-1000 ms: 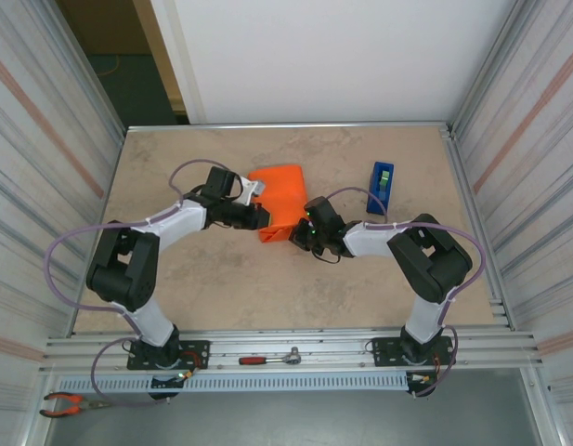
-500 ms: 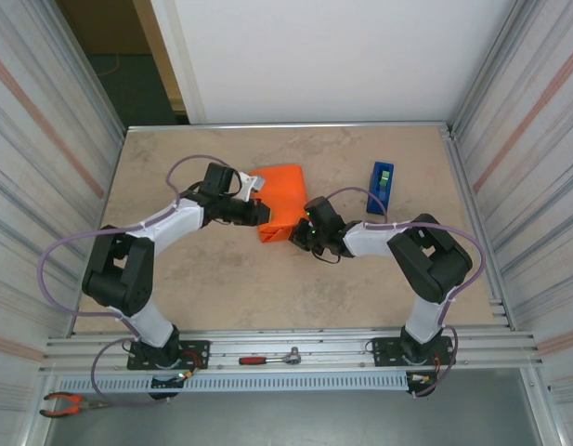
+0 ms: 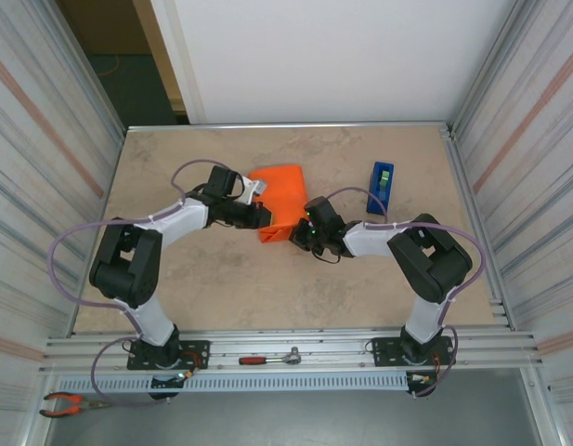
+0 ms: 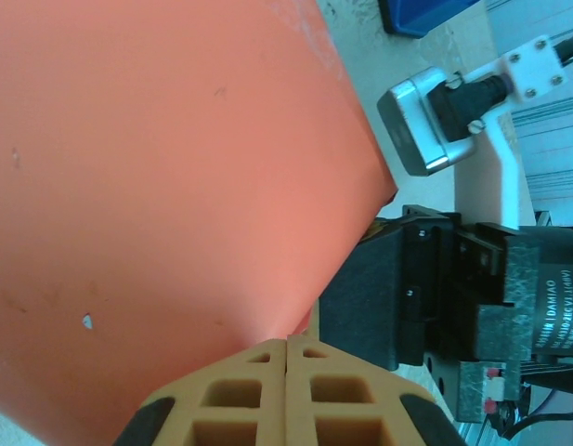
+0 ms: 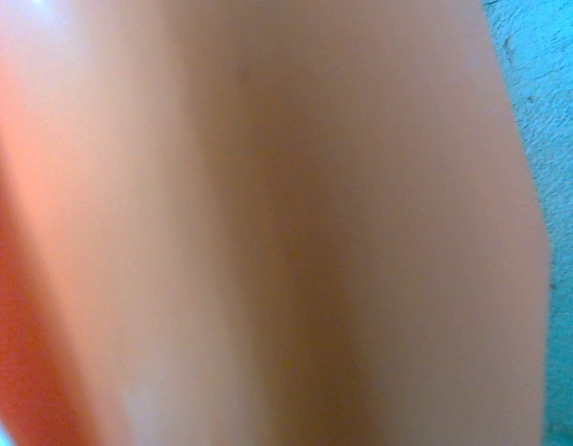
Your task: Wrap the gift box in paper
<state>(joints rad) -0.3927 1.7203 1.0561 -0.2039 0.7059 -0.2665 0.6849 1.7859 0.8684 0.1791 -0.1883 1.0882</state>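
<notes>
Left jaws pressed together: in the left wrist view the two orange fingers meet along one seam with nothing seen between them, right at the edge of the paper. Right jaws closed as well. The right wrist view is a close orange blur, so I cannot tell whether they nip the sheet. From above, the paper lies near the middle of the counter, gathered into a compact orange bundle. The left jaws are at its left edge and the right jaws at its near right corner. The left arm and right arm reach in from either side, each trailing a purple cable. A blue tape dispenser stands to the right of the bundle, apart from it. Counter surface is beige, mottled and matte. Aluminium rails run along the near edge and carry both arm bases. A red-handled ratchet lies between the bases, and orange-handled pliers lie at the near left corner. Ribbed pale side walls close in both flanks, a white panel closes the back, and a dark doorway opens at far left.
</notes>
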